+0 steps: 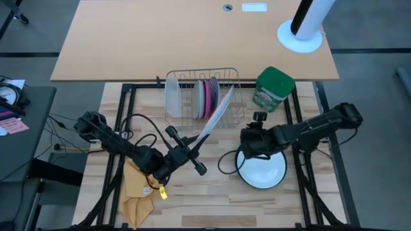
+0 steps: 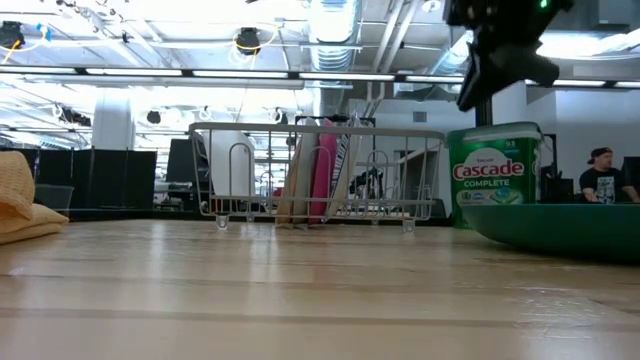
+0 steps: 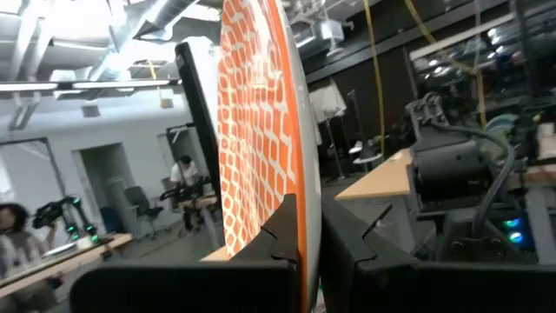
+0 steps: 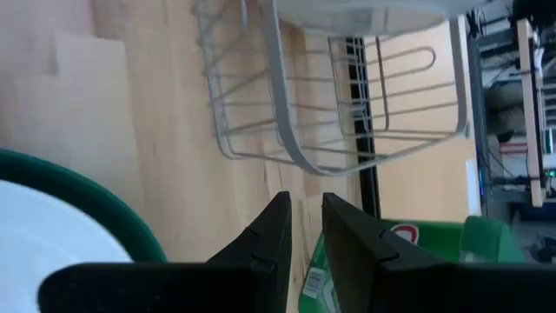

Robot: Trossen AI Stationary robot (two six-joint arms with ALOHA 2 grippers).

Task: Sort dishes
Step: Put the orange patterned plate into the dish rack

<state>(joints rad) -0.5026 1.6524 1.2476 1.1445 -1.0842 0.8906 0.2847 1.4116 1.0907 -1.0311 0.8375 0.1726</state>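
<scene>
My left gripper (image 1: 192, 149) is shut on an orange-and-white patterned plate (image 1: 216, 119), which reaches from the gripper toward the wire rack (image 1: 202, 99). The plate fills the middle of the left wrist view (image 3: 261, 130). The rack holds grey and magenta plates (image 1: 207, 99) on edge and a frosted container (image 1: 173, 96). A larger white plate with a dark green rim (image 1: 262, 172) lies flat on the table. My right gripper (image 1: 246, 144) hovers over that plate's far left edge, partly open and empty (image 4: 304, 209). My left gripper pinches the patterned plate's rim (image 3: 306, 239) between its two fingers, one on the patterned face and one on the back. The plate stands on edge, lifted clear of the table. Its far edge (image 1: 230, 95) is over the rack's right part; whether it touches the wires I cannot tell.
A green canister (image 1: 275, 88) stands right of the rack. A yellow cloth (image 1: 138, 187) lies at the near left, under my left arm. A white lamp base (image 1: 300, 35) stands on the far desk. People show in the room beyond (image 2: 603, 175).
</scene>
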